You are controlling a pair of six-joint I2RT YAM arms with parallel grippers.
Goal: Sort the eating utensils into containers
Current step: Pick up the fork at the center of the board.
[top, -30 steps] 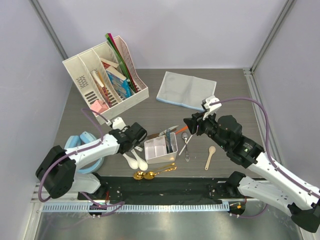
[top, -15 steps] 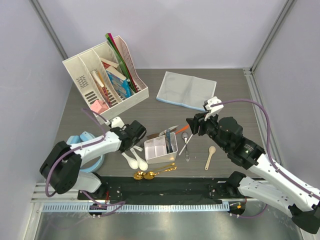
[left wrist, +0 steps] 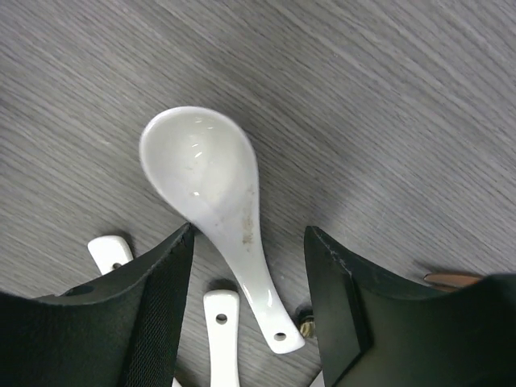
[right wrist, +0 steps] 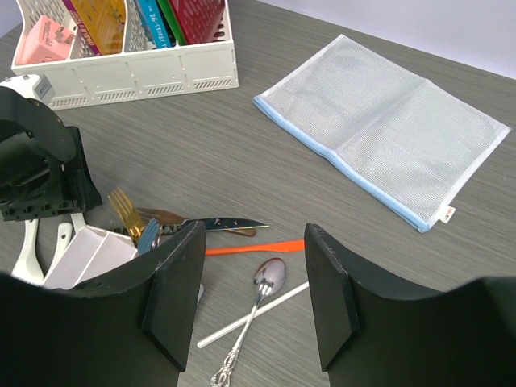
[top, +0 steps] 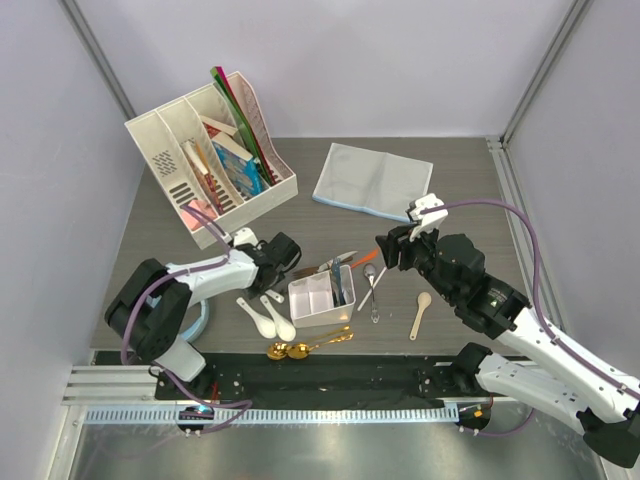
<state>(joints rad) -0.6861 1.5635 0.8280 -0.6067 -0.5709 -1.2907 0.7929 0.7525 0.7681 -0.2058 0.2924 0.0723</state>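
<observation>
A white ceramic spoon [left wrist: 211, 181] lies bowl-up on the table, its handle between the fingers of my open left gripper [left wrist: 250, 235]; the jaws stand apart from it. Two more white spoon handles [left wrist: 222, 343] lie beside it. From above, my left gripper [top: 280, 256] hangs just left of the white divided container [top: 322, 296], with white spoons [top: 283, 326] in front of it. Open and empty, my right gripper [right wrist: 252, 234] hovers over a silver spoon [right wrist: 268, 278], an orange-handled piece [right wrist: 258, 246] and a knife [right wrist: 222, 223]. Gold spoons [top: 300, 349] and a wooden spoon [top: 421, 313] lie near the front.
A white file organizer [top: 210, 160] with books stands at the back left. A grey-blue cloth [top: 372, 180] lies at the back centre. A light blue object [top: 198, 322] sits under my left arm. A white stick [right wrist: 250, 316] crosses the silver spoon.
My left gripper has moved back and a little right, and its jaws have spread wider. The right gripper has opened slightly and barely shifted.
</observation>
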